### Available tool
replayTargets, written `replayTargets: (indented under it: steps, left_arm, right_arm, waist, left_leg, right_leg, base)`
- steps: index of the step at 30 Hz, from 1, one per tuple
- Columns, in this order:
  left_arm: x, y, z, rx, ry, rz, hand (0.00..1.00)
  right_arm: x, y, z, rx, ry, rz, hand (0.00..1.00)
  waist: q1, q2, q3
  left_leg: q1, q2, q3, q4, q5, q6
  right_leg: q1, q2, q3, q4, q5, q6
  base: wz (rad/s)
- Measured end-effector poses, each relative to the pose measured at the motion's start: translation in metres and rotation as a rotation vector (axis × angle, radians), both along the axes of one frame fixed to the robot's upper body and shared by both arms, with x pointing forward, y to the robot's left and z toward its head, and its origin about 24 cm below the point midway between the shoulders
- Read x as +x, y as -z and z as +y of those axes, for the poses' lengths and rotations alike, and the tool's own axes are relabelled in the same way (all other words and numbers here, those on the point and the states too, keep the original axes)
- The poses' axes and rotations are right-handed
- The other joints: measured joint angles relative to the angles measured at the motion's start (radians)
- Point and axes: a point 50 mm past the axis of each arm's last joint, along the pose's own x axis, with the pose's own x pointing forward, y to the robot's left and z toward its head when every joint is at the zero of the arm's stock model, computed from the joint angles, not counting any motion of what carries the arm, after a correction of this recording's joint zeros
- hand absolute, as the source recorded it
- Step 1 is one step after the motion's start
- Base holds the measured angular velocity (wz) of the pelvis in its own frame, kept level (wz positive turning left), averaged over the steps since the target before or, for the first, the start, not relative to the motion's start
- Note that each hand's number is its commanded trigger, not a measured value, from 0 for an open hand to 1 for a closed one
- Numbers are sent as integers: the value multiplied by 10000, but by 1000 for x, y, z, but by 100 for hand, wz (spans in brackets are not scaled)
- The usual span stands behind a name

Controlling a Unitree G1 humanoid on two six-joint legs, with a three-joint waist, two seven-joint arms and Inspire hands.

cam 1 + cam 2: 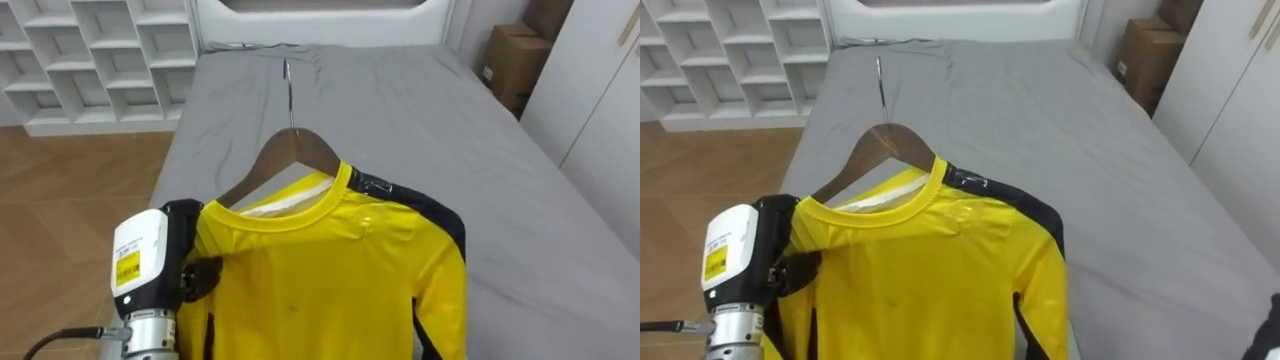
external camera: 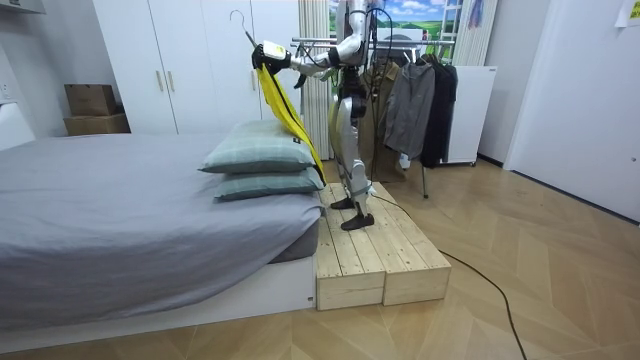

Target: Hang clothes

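A yellow long-sleeved shirt (image 1: 320, 270) with dark shoulder panels hangs on a wooden hanger (image 1: 290, 150) whose metal hook (image 1: 288, 90) points up and away from me. My left hand (image 1: 190, 265) is shut on the hanger's left end through the shirt's shoulder and holds it out over the grey bed (image 1: 400, 100). In the room view I stand on a wooden platform (image 2: 375, 250) at the bed's end, with the shirt (image 2: 285, 105) held high above the pillows (image 2: 262, 160). A dark bit of my right hand (image 1: 1273, 320) shows at the lower right edge.
A clothes rack (image 2: 420, 90) with dark garments stands right behind me. White cubby shelves (image 1: 90, 60) line the far left wall over wood floor. Cardboard boxes (image 1: 515, 60) and white wardrobe doors (image 1: 600, 110) stand to the bed's right.
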Motion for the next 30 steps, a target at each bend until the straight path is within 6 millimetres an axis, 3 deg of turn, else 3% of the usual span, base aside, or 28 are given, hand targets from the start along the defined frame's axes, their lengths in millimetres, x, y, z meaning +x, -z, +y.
replayTargets:
  steps: [14, 19, 25, 30]
  left_arm:
    - [3, -3, -7, -144, 329, 362, 100]
    - [3, -3, -7, -169, 415, 488, 100]
    - [5, -9, -12, -206, 663, 201, 100]
    - [5, -15, -16, -269, 910, -54, 100]
  right_arm:
    - [34, -50, 33, -936, -2224, -2159, 0]
    - [40, -54, 48, -891, -3204, -2074, 0]
    - [46, -69, 66, -898, -4345, -2701, 0]
    - [47, -67, 81, -628, -5247, -2396, 0]
  waist:
    - [273, 64, 44]
    - [447, 250, 186]
    - [625, 263, 184]
    - [771, 243, 172]
  left_leg:
    - [63, 42, 62, 1, -1, -1]
    - [6, 30, 55, -6, -2, -2]
    - [-80, 56, 64, -9, -2, -4]
    - [7, 49, 76, -55, -2, -4]
  right_leg:
    - [-49, 7, 26, 173, 18, -16]
    - [-98, 1, 25, 175, 17, -15]
    - [-175, 28, 25, 158, 16, -18]
    - [-122, 24, 35, 179, 18, -17]
  base:
    - [-2]
    - [0]
    - [0]
    - [0]
